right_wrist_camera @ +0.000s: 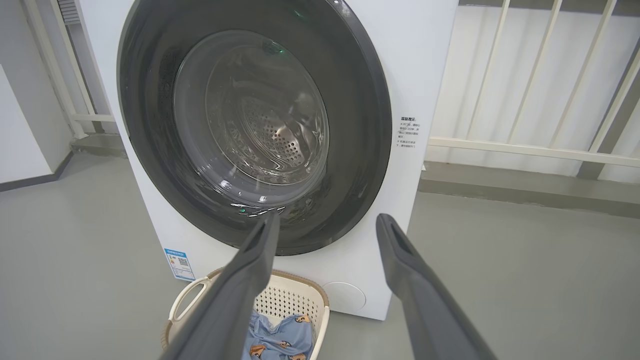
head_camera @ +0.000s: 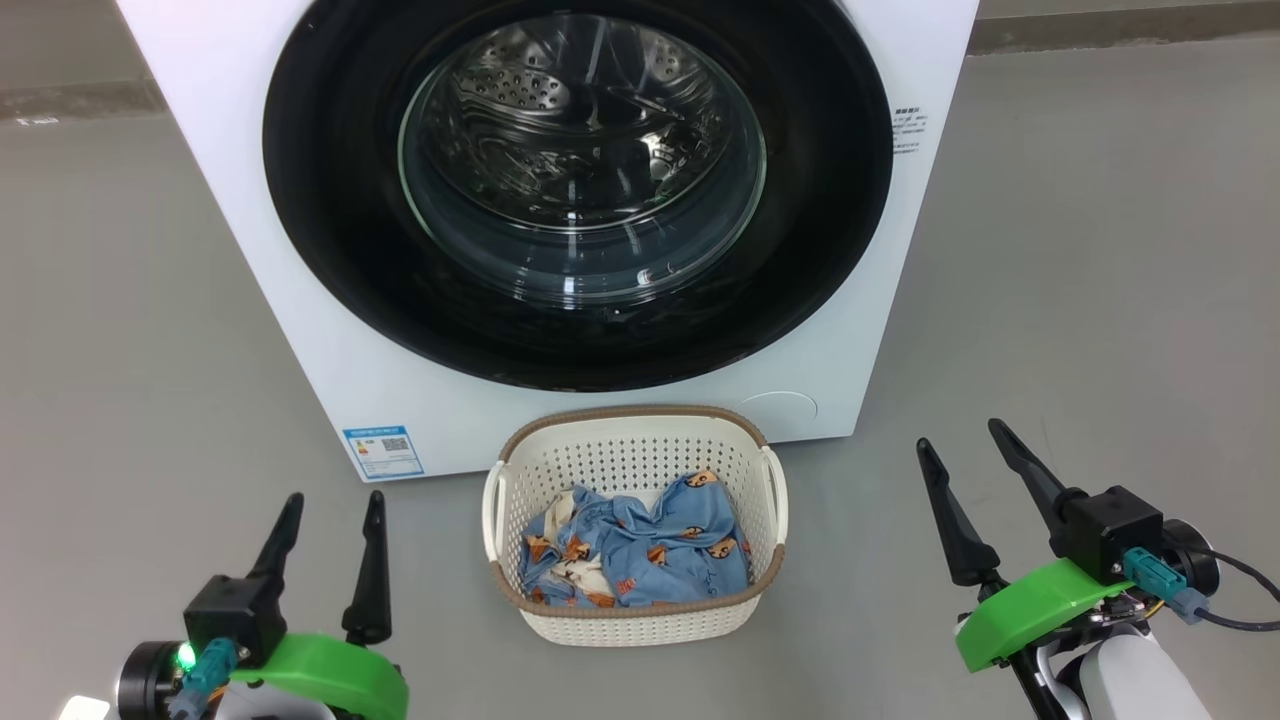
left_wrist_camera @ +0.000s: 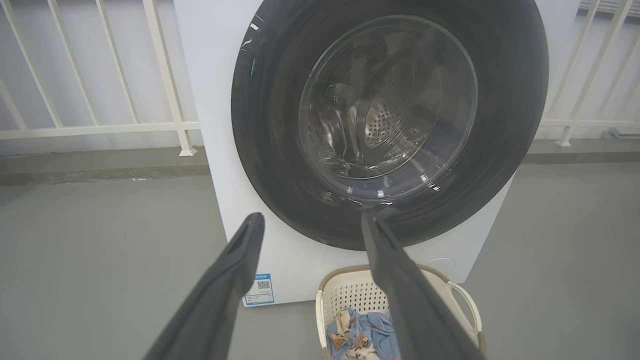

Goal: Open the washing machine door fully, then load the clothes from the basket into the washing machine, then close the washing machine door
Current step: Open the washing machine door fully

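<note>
Door (head_camera: 330, 250) sat shut on the washer (head_camera: 300, 350); clothes (head_camera: 640, 550) lay in the basket (head_camera: 640, 410) on the floor just before it. Left claw (head_camera: 335, 497) and right claw (head_camera: 958, 433) stood open, empty, short of the door. Probably best: hook one finger behind the rim and pull along the hinge arc — handle not discernible.

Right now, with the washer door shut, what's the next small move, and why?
Probably raise one gripper to the rim of the washing machine door, to pull it open. It is closed on the washing machine, the clothes lie in the basket, and the left gripper and right gripper stand open and empty beside it. I cannot tell which edge it opens from.
</note>
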